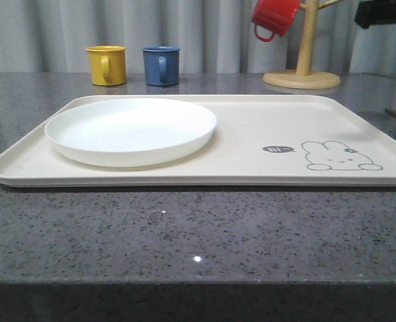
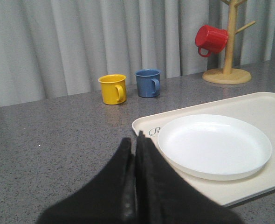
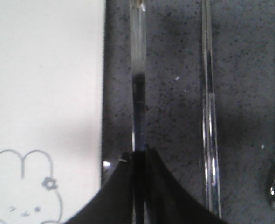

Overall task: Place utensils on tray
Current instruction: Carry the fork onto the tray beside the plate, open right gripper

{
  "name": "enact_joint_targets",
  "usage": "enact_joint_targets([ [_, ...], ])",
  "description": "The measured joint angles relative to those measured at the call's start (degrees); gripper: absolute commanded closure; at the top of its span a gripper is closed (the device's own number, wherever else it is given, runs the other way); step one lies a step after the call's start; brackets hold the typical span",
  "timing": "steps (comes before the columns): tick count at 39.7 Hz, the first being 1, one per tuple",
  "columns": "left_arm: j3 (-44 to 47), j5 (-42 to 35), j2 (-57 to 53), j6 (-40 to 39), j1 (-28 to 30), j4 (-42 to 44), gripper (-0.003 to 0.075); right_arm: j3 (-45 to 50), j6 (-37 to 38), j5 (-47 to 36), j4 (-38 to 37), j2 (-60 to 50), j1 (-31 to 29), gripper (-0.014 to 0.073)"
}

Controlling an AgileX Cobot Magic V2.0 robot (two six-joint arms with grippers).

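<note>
Yellow mug (image 1: 106,64) beside blue mug (image 1: 161,65) at back; red mug (image 1: 274,17) hung on wooden mug tree (image 1: 304,59); grey curtain (image 1: 184,27) behind.

tray right half: bare cream tray (image 1: 252,144), open from above
tray left: plate (image 1: 131,131) fills it
far edge: mugs (image 1: 106,65), rack (image 1: 302,67)

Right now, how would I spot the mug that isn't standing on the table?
Find the wooden mug tree at the back right of the grey table, behind the cream tray. The red mug hangs from one of its pegs, tilted, while the yellow mug and blue mug stand upright.
</note>
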Motion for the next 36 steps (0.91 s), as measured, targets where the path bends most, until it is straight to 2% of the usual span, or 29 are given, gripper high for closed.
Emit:
enact_joint_targets([
  [9,0.0,0.0,0.0,0.0,0.0,0.0,0.0738,-6.7,10.4,4.3,-3.6,1.7,13.4,0.0650],
  [15,0.0,0.0,0.0,0.0,0.0,0.0,0.0738,-10.3,16.8,4.3,-4.2,6.5,19.2,0.0650],
  [24,0.0,0.0,0.0,0.0,0.0,0.0,0.0738,-13.2,23.2,2.4,-4.3,13.5,20.5,0.0650],
  [36,0.0,0.0,0.0,0.0,0.0,0.0,0.0738,-13.5,24.2,-1.5,-1.3,18.7,20.5,0.0650],
])
